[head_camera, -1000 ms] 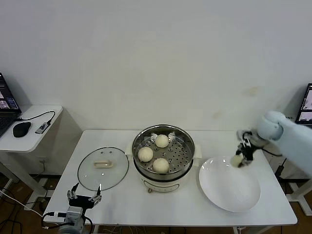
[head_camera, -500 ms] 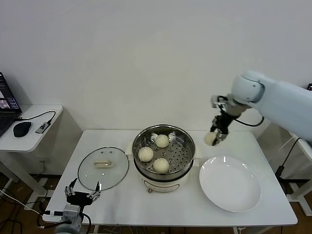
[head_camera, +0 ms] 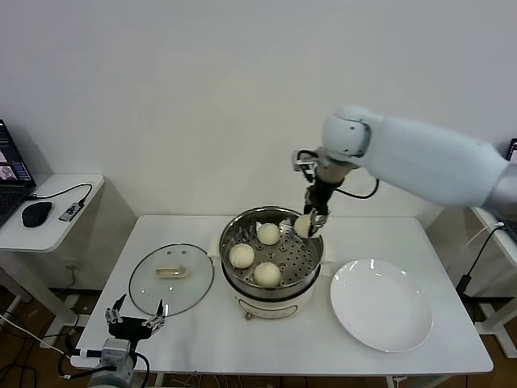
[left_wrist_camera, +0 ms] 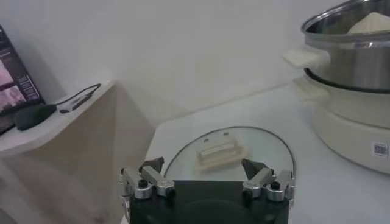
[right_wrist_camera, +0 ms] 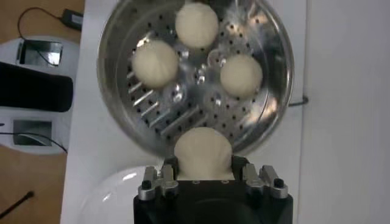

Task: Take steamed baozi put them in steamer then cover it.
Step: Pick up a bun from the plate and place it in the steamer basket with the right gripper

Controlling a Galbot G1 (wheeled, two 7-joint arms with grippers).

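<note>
Head view: we have the right gripper [head_camera: 312,220] over the steamer [head_camera: 271,252] rim at about 2 o'clock, clenched on the 4th baozi [head_camera: 303,226].
Right wrist view: the held baozi [right_wrist_camera: 203,152] sits between the jaws, directly above the steamer [right_wrist_camera: 195,73] wall's near edge, not yet over open tray.
Buns already in: 3 baozi lie on the perforated tray, at about 12 o'clock [head_camera: 267,233], 9 o'clock [head_camera: 241,255] and 6 o'clock [head_camera: 266,274] of the pot in the head view.
Free spot: we judge the bare tray at about 3 o'clock [head_camera: 297,255] is the place for this bun, apart from the other 3.
How we would do it: carry the bun further inward past the rim, lower until it is just above the tray, then let go; releasing here risks it catching the rim and rolling out.
Grip care: the dough looks soft, so we would avoid squeezing harder.
Left gripper [head_camera: 136,323]: parked at the table's front edge, fingers spread with nothing in them, just beside the cover [head_camera: 171,278].
Cover: glass lid [left_wrist_camera: 230,159] lies flat on the table at 9 o'clock of the steamer, handle up.
Plate [head_camera: 380,304]: bare, at 4 o'clock of the steamer.
</note>
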